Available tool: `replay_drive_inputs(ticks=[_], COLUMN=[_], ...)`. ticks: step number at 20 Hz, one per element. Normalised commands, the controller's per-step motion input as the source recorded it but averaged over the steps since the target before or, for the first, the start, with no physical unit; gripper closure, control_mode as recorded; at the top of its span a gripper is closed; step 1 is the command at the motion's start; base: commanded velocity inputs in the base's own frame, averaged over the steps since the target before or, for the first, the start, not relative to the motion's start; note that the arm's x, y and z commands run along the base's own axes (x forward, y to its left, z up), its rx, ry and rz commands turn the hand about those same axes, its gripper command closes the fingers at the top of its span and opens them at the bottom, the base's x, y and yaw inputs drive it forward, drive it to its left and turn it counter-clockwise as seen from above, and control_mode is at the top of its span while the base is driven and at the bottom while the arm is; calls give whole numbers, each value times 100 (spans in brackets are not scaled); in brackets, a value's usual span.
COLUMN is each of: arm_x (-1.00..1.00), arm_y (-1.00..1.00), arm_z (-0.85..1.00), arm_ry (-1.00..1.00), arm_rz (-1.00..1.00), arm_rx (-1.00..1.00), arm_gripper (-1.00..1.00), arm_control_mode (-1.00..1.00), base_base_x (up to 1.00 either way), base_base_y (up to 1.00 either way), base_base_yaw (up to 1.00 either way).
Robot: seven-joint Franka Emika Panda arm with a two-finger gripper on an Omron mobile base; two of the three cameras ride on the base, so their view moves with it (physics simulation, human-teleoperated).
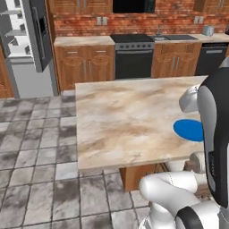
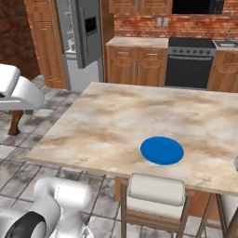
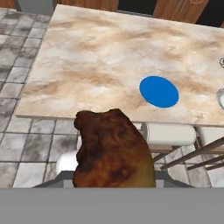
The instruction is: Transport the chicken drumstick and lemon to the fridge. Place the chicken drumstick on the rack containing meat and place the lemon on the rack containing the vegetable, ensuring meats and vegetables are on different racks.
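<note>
**Drumstick in the grip, above the island's near edge**

Drumstick (image 3: 113, 148) sits right at the bottom of my hand view, a brown, lumpy mass that hides both finger tips. From its place there, I read the gripper (image 3: 114, 181) as clamped on the chicken drumstick; I cannot see the pads themselves.

Past the drumstick, my hand view looks down on the marble island top (image 3: 109, 65). A blue round plate (image 3: 159, 91) lies flat on it, toward the near edge and apart from the drumstick. A pale-cushioned stool (image 3: 168, 133) stands tucked against that edge, just below the plate in the view.

From the right base view I see the same blue plate on the island, with the stool directly in front of it.

The fridge (image 1: 27, 44) stands at the far left of the left base view, door swung open, white interior and pale shelves showing. It is well apart from the island, across grey floor tiles (image 1: 36, 152). I cannot make out what lies on its shelves.

Along the brick back wall there is a black oven (image 1: 133, 56) between wooden cabinets (image 1: 85, 65).

I cannot locate the lemon.
</note>
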Motion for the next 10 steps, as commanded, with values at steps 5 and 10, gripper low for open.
replay_drive_inputs(ticks=[5, 10], arm_x=[0, 0], arm_y=[0, 0], arm_z=[0, 0], arm_ry=[0, 0], arm_rz=[0, 0], arm_rx=[0, 0], arm_gripper=[100, 100], arm_control_mode=[100, 100], base_base_x=[-40, -42], base_base_y=[100, 100], base_base_yaw=[1, 0])
